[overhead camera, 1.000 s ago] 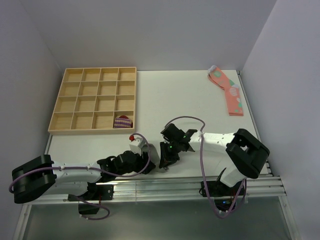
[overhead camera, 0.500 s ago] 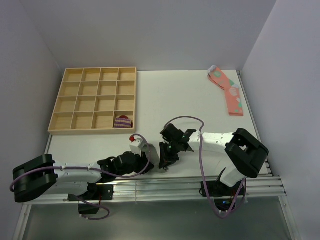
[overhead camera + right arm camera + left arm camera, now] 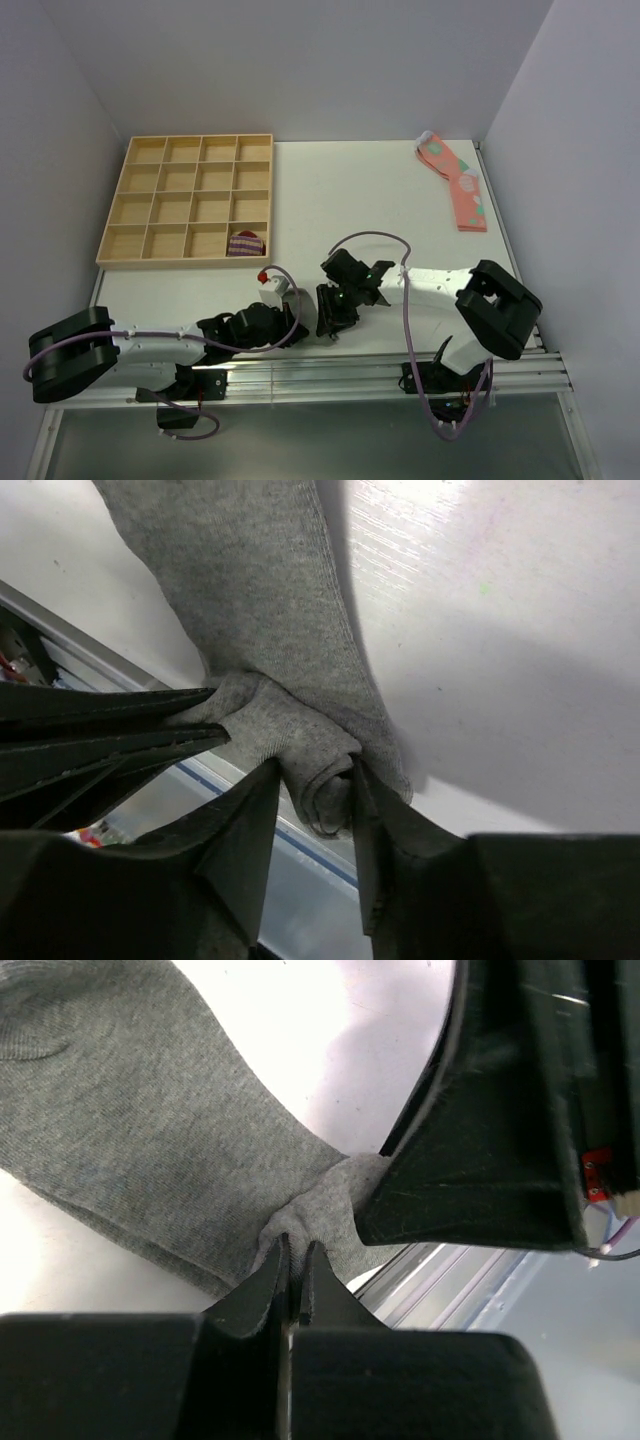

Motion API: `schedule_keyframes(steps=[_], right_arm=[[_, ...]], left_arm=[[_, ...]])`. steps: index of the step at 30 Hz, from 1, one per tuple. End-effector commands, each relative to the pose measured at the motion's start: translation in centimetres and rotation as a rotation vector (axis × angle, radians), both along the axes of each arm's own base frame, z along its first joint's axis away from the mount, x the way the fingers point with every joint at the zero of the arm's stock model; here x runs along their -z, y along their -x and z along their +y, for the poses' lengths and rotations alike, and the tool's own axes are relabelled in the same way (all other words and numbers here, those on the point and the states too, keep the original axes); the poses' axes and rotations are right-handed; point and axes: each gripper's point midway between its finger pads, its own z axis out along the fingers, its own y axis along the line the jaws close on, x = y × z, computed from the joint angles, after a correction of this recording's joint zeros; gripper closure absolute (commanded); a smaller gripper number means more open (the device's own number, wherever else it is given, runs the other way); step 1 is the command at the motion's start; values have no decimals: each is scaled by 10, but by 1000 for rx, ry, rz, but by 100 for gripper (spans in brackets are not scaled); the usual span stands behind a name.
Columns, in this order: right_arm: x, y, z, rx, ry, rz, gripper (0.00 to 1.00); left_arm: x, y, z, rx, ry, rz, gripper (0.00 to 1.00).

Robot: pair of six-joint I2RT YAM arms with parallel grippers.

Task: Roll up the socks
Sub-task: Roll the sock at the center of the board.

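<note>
- Two claws meet at the near edge of the worktop (image 3: 380, 190), tips almost touching, both on one grey sock (image 3: 150, 1130).
- left claw (image 3: 293, 1252): fingers all but closed, just a thin slit btw them, pinching a bunched fold at the sock's edge.
- right claw (image 3: 314, 780): fingers part-way apart, clamped either side of a small rolled-up end of the sock; the roll fills the gap.
- Sock: the rolled/bunched end sits btw the two claws at the worktop's front edge, right by the metal rail (image 3: 380, 362). The rest lies flat on the worktop, stretching away from the claws. From above it's mostly hidden under the arms.
- Further out, back left: wooden tray (image 3: 180, 261) w/ compartments; small purple-striped bundle (image 3: 245, 243) in its front row, right-end compartment.
- Back right corner: pink spotted socks (image 3: 458, 185) lying flat, well apart from both claws.
</note>
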Motion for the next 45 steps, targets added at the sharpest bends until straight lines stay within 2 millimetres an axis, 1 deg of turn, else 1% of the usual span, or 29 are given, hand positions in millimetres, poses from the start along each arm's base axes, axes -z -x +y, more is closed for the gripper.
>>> schedule_keyframes(steps=[1, 2, 3, 4, 6, 7, 8, 10, 11, 13, 15, 16, 17, 18, 19, 20, 22, 28, 33, 36, 37, 38, 45], right_arm=[[-12, -17, 5, 26, -32, -132, 57], [-13, -24, 2, 35, -14, -175, 56], [-21, -28, 2, 43, -30, -209, 53], [-23, -31, 1, 49, -32, -232, 52], [-31, -43, -3, 76, -34, -304, 49], [-33, -45, -4, 77, -36, -324, 47], [-37, -50, -2, 82, -56, -349, 47], [-39, -59, 0, 95, -69, -375, 45], [-35, -65, 2, 90, -65, -385, 46], [-34, -80, 3, 102, -58, -408, 46], [-24, -90, 7, 93, -46, -421, 47], [-26, -99, 11, 94, -55, -445, 48], [-18, -103, 12, 92, -38, -443, 48], [-16, -107, 13, 92, -35, -451, 48], [-19, -113, 18, 89, -54, -472, 48], [-16, -115, 20, 80, -54, -474, 48], [-19, -121, 26, 70, -66, -493, 48], [-11, -127, 32, 27, -53, -504, 47], [-1, -118, 35, -14, -60, -468, 47], [2, -112, 35, -33, -62, -462, 47], [-5, -115, 39, -30, -87, -486, 47], [-6, -113, 40, -33, -94, -489, 47], [-10, -105, 42, -52, -134, -485, 46]], left_arm=[[35, 31, 16, 50, -118, 164, 100], [40, 33, 19, 46, -132, 180, 100], [41, 33, 21, 31, -136, 197, 99], [43, 34, 22, 28, -142, 205, 100], [44, 36, 24, 18, -144, 221, 100], [44, 36, 25, 16, -143, 223, 100], [44, 36, 25, 15, -145, 225, 100], [45, 37, 26, 12, -153, 228, 99], [45, 37, 26, 14, -153, 229, 100], [46, 37, 27, 7, -161, 235, 100], [46, 37, 27, 5, -160, 238, 100], [48, 37, 29, -1, -170, 242, 100], [48, 37, 29, -4, -171, 247, 100], [47, 37, 29, -3, -172, 246, 100], [47, 38, 29, -2, -169, 249, 100], [47, 38, 30, -4, -168, 251, 100], [45, 38, 29, -5, -163, 250, 100], [47, 38, 30, -2, -172, 256, 100], [48, 39, 29, 4, -174, 260, 100], [48, 39, 29, 5, -173, 264, 100], [49, 39, 29, 5, -175, 264, 100], [49, 39, 29, 4, -175, 265, 100], [49, 39, 29, 7, -174, 267, 100]])
